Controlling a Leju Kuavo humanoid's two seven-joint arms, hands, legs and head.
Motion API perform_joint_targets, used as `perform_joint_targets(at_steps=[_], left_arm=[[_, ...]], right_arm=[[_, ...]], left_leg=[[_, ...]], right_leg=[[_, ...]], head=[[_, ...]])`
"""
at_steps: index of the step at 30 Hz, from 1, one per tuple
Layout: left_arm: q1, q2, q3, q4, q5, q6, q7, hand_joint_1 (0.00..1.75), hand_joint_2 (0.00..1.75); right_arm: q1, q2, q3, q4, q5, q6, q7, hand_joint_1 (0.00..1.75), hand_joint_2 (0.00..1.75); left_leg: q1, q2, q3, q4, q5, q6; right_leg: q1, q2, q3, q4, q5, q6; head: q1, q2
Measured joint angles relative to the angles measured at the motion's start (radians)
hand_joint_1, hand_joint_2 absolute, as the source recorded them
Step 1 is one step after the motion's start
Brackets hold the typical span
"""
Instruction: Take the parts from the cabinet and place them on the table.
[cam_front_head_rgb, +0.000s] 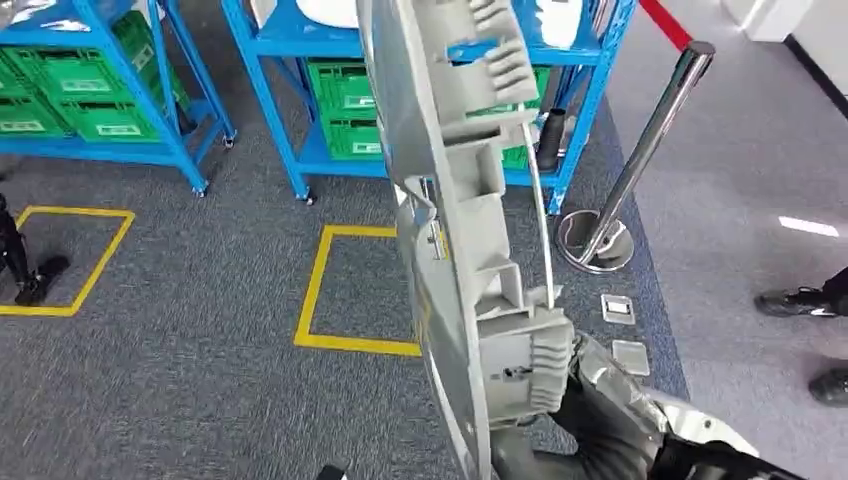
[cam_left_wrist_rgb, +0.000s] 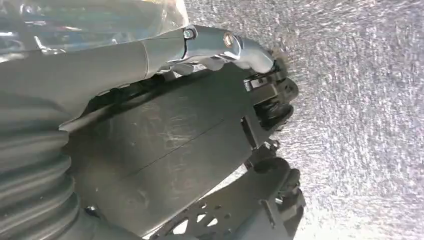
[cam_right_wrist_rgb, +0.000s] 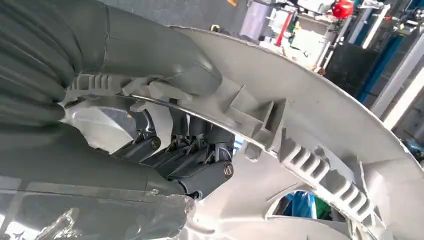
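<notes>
My right hand (cam_right_wrist_rgb: 185, 150) is wrapped around the rim of a big grey plastic part (cam_front_head_rgb: 470, 230), thumb on the ribbed back and dark fingers (cam_right_wrist_rgb: 200, 170) curled through one of its openings. In the head view the same hand (cam_front_head_rgb: 590, 400) sits low at the part's bottom edge, so the part stands up almost on its rim in front of me, its top reaching up across the blue shelves (cam_front_head_rgb: 300, 110). A thin metal wire ring (cam_front_head_rgb: 540, 210) runs along the moulded clips on its back.

My left hand (cam_left_wrist_rgb: 270, 95) hangs down over the grey carpet (cam_left_wrist_rgb: 360, 125); I cannot tell from this whether its fingers are apart or curled, though I see nothing in it.

I judge the part to be light for its size and fairly stiff, but thin-walled plastic, so it may flex and swing when held by one edge like this. The ribs and clips give a firm place to hold; the smooth curved face looks slippery and the wire could spring loose if I squeeze it. Holding near the rim by a ribbed block, as now, seems right.

Beyond it stand green crates (cam_front_head_rgb: 350, 100) on the shelves, a chrome post (cam_front_head_rgb: 640, 160) with a red belt, and yellow floor markings (cam_front_head_rgb: 330, 290). A person's shoes (cam_front_head_rgb: 810, 300) are at the right edge
</notes>
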Motion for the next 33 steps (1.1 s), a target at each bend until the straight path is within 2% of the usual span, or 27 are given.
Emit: perform_joint_targets(at_steps=[1, 2, 3, 5, 6, 7, 10, 11, 12, 13, 15, 16, 17, 18, 19, 20, 21, 22, 24, 25, 26, 27, 28, 30, 31, 32, 33], left_arm=[[0.0, 0.0, 0.0, 0.0, 0.0, 0.0, 0.0, 0.0, 1.75], [0.0, 0.001, 0.0, 0.0, 0.0, 0.0, 0.0, 0.0, 1.75], [0.002, 0.002, 0.0, 0.0, 0.001, 0.0, 0.002, 0.0, 1.75], [0.01, 0.002, -0.001, 0.0, 0.001, -0.001, 0.003, 0.0, 1.75], [0.013, 0.002, -0.001, 0.0, 0.001, -0.002, 0.003, 0.0, 1.75], [0.016, 0.001, -0.002, 0.0, 0.001, -0.002, 0.003, 0.0, 1.75], [0.021, 0.001, -0.002, 0.0, 0.001, -0.002, 0.003, 0.0, 1.75], [0.02, -0.002, -0.002, 0.0, 0.001, -0.002, 0.003, 0.0, 1.75], [0.02, -0.002, -0.001, 0.0, 0.001, -0.002, 0.003, 0.0, 1.75], [0.018, -0.002, -0.001, 0.0, 0.0, -0.002, 0.002, 0.0, 1.75], [0.017, -0.002, -0.001, 0.0, 0.0, -0.001, 0.002, 0.0, 1.75], [0.016, -0.002, -0.001, 0.0, 0.0, -0.001, 0.001, 0.0, 1.75], [0.014, -0.002, -0.001, 0.0, 0.0, -0.001, 0.001, 0.0, 1.75], [0.012, -0.002, -0.001, 0.0, 0.0, -0.001, 0.001, 0.0, 1.75], [0.011, -0.003, -0.001, 0.0, 0.0, -0.001, 0.001, 0.0, 1.75], [0.009, -0.003, -0.001, 0.0, 0.0, -0.001, 0.001, 0.0, 1.75], [0.008, -0.005, -0.001, -0.001, 0.0, -0.001, 0.0, 0.0, 1.75], [0.007, -0.007, -0.001, -0.001, 0.0, 0.0, -0.002, 0.0, 1.75], [0.008, -0.006, -0.001, -0.001, -0.003, 0.004, -0.004, 0.0, 1.75], [0.007, -0.006, -0.001, -0.001, -0.004, 0.005, -0.002, 0.0, 1.75], [0.006, -0.005, -0.001, -0.001, -0.004, 0.005, 0.003, 0.0, 1.75], [0.005, -0.003, -0.001, -0.001, -0.004, 0.005, 0.005, 0.0, 1.75], [0.004, -0.003, -0.001, -0.001, -0.005, 0.005, 0.006, 0.0, 1.75], [-0.002, -0.001, -0.001, -0.001, -0.005, 0.005, 0.007, 0.0, 1.75], [-0.004, 0.0, -0.001, -0.001, -0.005, 0.005, 0.008, 0.0, 1.75], [-0.005, 0.001, -0.001, -0.001, -0.005, 0.005, 0.008, 0.0, 1.75], [-0.004, 0.002, -0.002, -0.001, -0.005, 0.005, 0.01, 0.0, 1.75]], right_arm=[[0.0, 0.0, 0.0, 0.0, 0.0, 0.0, 0.0, 1.75, 1.75], [0.001, 0.0, 0.0, 0.0, 0.0, 0.001, 0.0, 1.75, 1.75], [0.001, 0.0, 0.0, 0.0, 0.0, 0.002, 0.0, 1.75, 1.75], [0.001, 0.0, 0.0, 0.0, 0.0, 0.002, 0.0, 1.75, 1.75], [0.002, 0.0, 0.0, 0.0, 0.0, 0.002, 0.0, 1.75, 1.75], [0.0, 0.0, 0.0, 0.0, 0.0, 0.002, 0.0, 1.75, 1.75], [0.001, 0.0, -0.001, 0.0, 0.0, 0.002, 0.0, 1.75, 1.75], [0.001, -0.002, -0.001, 0.0, 0.0, 0.002, 0.0, 1.75, 1.75], [0.002, -0.003, -0.001, 0.0, 0.0, 0.002, 0.0, 1.75, 1.75], [0.001, -0.003, -0.002, 0.0, 0.0, 0.002, 0.0, 1.75, 1.75], [0.003, -0.004, -0.002, 0.0, 0.0, 0.002, 0.0, 1.75, 1.75], [0.003, -0.004, -0.002, 0.0, 0.0, 0.002, 0.0, 1.75, 1.75], [0.003, -0.005, -0.001, 0.0, 0.0, 0.002, 0.0, 1.75, 1.75], [0.003, -0.005, -0.001, 0.0, 0.0, 0.002, 0.0, 1.75, 1.75], [0.003, -0.005, -0.001, 0.0, 0.0, 0.003, 0.0, 1.75, 1.75], [0.003, -0.005, -0.001, 0.0, 0.0, 0.003, 0.0, 1.75, 1.75], [0.002, -0.005, -0.002, 0.0, 0.0, 0.003, 0.0, 1.75, 1.75], [0.001, -0.005, -0.002, 0.0, 0.0, 0.003, 0.0, 1.75, 1.75], [0.0, -0.005, -0.003, 0.0, 0.001, 0.004, -0.002, 1.75, 1.75], [0.001, -0.005, -0.003, 0.0, 0.002, 0.005, -0.003, 1.75, 1.75], [0.001, -0.005, -0.004, 0.0, 0.002, 0.005, -0.004, 1.75, 1.75], [0.0, -0.005, -0.004, 0.0, 0.002, 0.007, -0.004, 1.75, 1.75], [0.0, -0.005, -0.004, 0.0, 0.002, 0.007, -0.004, 1.75, 1.75], [0.0, -0.005, -0.004, 0.0, 0.004, 0.007, -0.008, 1.75, 1.75], [0.0, -0.005, -0.004, 0.0, 0.005, 0.007, -0.011, 1.75, 1.75], [0.001, -0.005, -0.003, 0.0, 0.008, 0.007, -0.015, 1.75, 1.75], [0.001, -0.005, -0.003, 0.0, 0.011, 0.008, -0.018, 1.75, 1.75]], left_leg=[[0.001, 0.0, 0.001, 0.052, -0.014, -0.004], [0.002, 0.0, 0.015, 0.061, 0.002, -0.005], [0.005, 0.0, 0.045, 0.034, 0.032, -0.006], [0.009, 0.0, 0.138, -0.106, 0.089, -0.004], [0.009, -0.002, 0.172, -0.173, 0.057, -0.001], [0.004, -0.004, 0.197, -0.208, 0.054, 0.005], [0.0, -0.004, 0.181, -0.215, 0.063, 0.025], [0.009, -0.004, 0.173, -0.24, 0.068, 0.032], [0.01, -0.002, 0.171, -0.238, 0.078, 0.044], [0.01, -0.001, 0.158, -0.239, 0.087, 0.054], [0.006, -0.001, 0.134, -0.238, 0.106, 0.059], [0.004, -0.001, 0.122, -0.237, 0.115, 0.06], [0.002, -0.001, 0.111, -0.235, 0.124, 0.061], [-0.001, -0.001, 0.098, -0.234, 0.133, 0.061], [-0.004, -0.001, 0.086, -0.234, 0.139, 0.06], [-0.006, -0.001, 0.079, -0.233, 0.145, 0.059], [-0.006, -0.001, 0.075, -0.233, 0.152, 0.058], [-0.013, -0.002, 0.069, -0.231, 0.157, 0.053], [-0.008, 0.0, 0.062, -0.232, 0.173, 0.041], [-0.007, 0.001, 0.06, -0.233, 0.18, 0.035], [-0.011, 0.0, 0.059, -0.234, 0.184, 0.03], [-0.009, -0.002, 0.055, -0.222, 0.162, 0.023], [-0.006, -0.001, 0.039, -0.187, 0.122, 0.014], [0.002, -0.001, -0.001, -0.027, 0.027, 0.0], [0.004, -0.001, -0.014, 0.045, -0.001, -0.006], [0.006, -0.001, -0.011, 0.07, -0.005, -0.009], [0.009, -0.001, 0.012, 0.053, 0.013, -0.011]], right_leg=[[0.0, -0.001, -0.015, 0.008, 0.006, 0.001], [0.0, -0.001, -0.033, 0.018, 0.012, 0.002], [-0.001, 0.0, -0.051, 0.028, 0.017, 0.004], [-0.002, 0.003, -0.078, 0.047, 0.024, 0.011], [-0.002, 0.004, -0.089, 0.052, 0.028, 0.016], [0.002, 0.004, -0.097, 0.057, 0.036, 0.023], [0.001, 0.004, -0.11, 0.048, 0.068, 0.039], [0.006, 0.006, -0.118, 0.056, 0.063, 0.046], [0.004, 0.009, -0.134, 0.078, 0.029, 0.052], [0.003, 0.009, -0.149, 0.128, -0.026, 0.053], [0.001, 0.009, -0.183, 0.272, -0.125, 0.057], [0.001, 0.009, -0.19, 0.326, -0.141, 0.058], [0.001, 0.009, -0.184, 0.348, -0.128, 0.057], [0.001, 0.009, -0.16, 0.331, -0.094, 0.053], [0.003, 0.009, -0.114, 0.269, -0.05, 0.047], [0.005, 0.009, -0.057, 0.186, -0.021, 0.038], [0.011, 0.009, 0.006, 0.091, -0.019, 0.026], [0.015, 0.007, 0.05, 0.021, -0.045, 0.016], [0.019, 0.007, 0.052, -0.007, -0.051, 0.016], [0.02, 0.007, 0.048, -0.006, -0.046, 0.01], [0.014, 0.006, 0.047, -0.015, -0.036, 0.004], [0.009, 0.001, 0.047, -0.018, -0.027, 0.0], [0.008, 0.001, 0.041, -0.018, -0.022, -0.006], [0.007, -0.001, 0.029, -0.012, -0.016, -0.009], [0.007, -0.003, 0.022, -0.009, -0.013, -0.009], [0.007, -0.004, 0.014, -0.003, -0.01, -0.008], [0.006, -0.007, 0.007, 0.003, -0.01, -0.007]], head=[[-0.001, 0.0], [-0.003, 0.0], [-0.005, 0.0], [-0.005, 0.0], [-0.008, 0.0], [-0.008, 0.0], [-0.007, 0.0], [-0.007, 0.0], [-0.004, 0.0], [0.005, 0.0], [0.013, 0.0], [0.014, 0.0], [0.016, 0.0], [0.018, 0.0], [0.019, 0.0], [0.02, 0.0], [0.02, 0.0], [0.019, 0.0], [0.018, 0.0], [0.018, 0.0], [0.019, 0.0], [0.019, 0.0], [0.011, 0.0], [0.006, 0.0], [0.005, 0.0], [0.003, 0.0], [0.002, 0.0]])
